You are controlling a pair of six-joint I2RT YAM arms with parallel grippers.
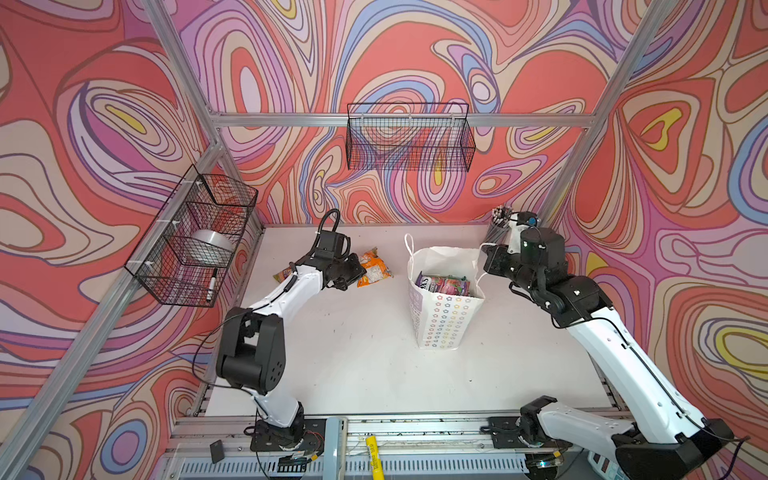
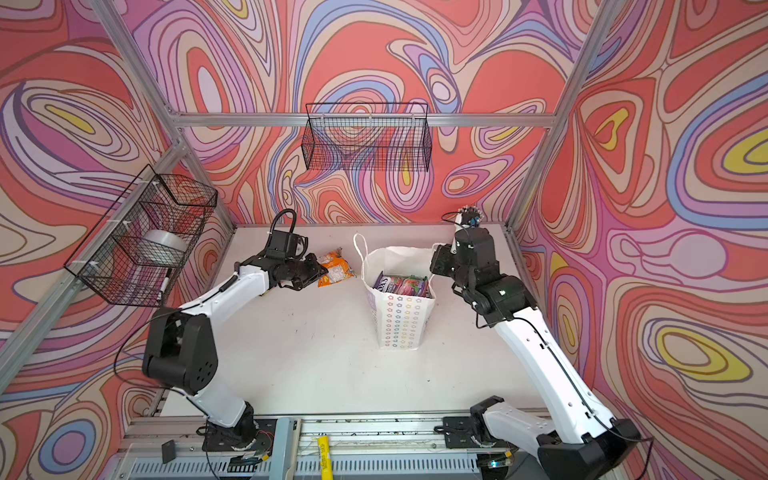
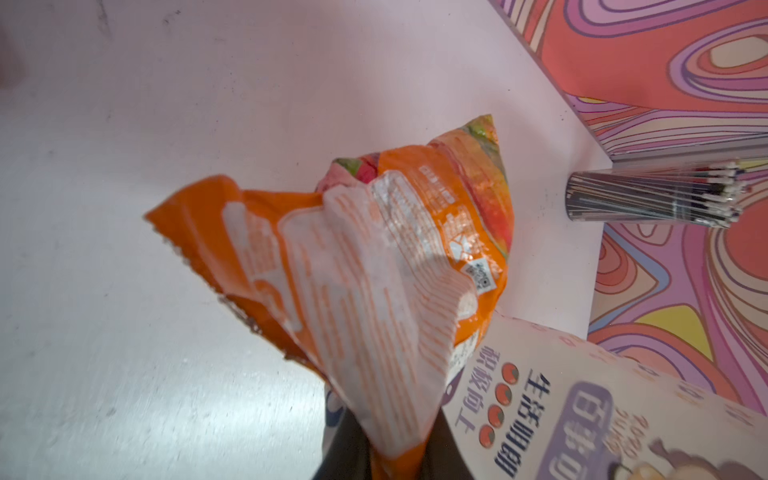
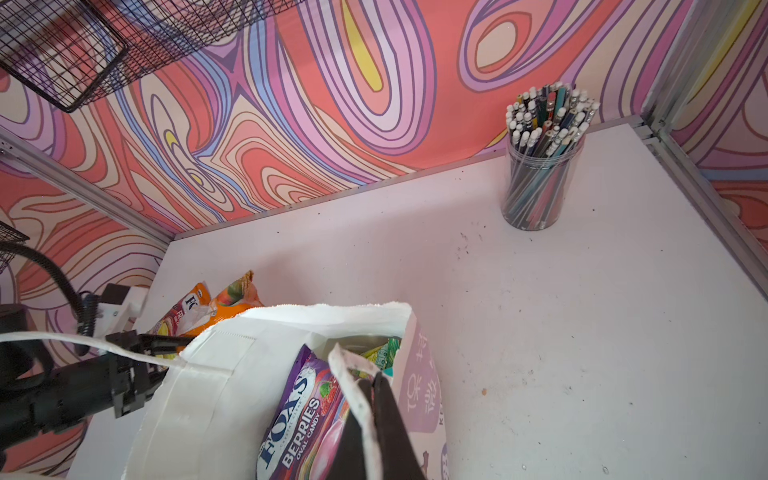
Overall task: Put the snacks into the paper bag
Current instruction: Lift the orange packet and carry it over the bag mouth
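An orange snack packet [image 1: 375,269] [image 3: 374,270] lies at the back of the table, left of the paper bag. My left gripper [image 1: 356,280] [image 3: 392,449] is shut on one end of it. A second snack packet [image 1: 284,273] peeks out from under the left arm; the right wrist view shows it as a red-and-orange packet [image 4: 187,309]. The white paper bag [image 1: 444,320] [image 2: 401,320] stands upright and holds a purple FOX'S packet [image 4: 299,415] and others. My right gripper [image 1: 487,262] [image 4: 372,382] is shut on the bag's cord handle [image 4: 353,386] at the bag's right rim.
A clear cup of pencils [image 1: 498,226] [image 4: 540,174] stands in the back right corner. Black wire baskets hang on the back wall [image 1: 409,137] and on the left wall [image 1: 195,241]. A yellow marker [image 1: 374,455] lies on the front rail.
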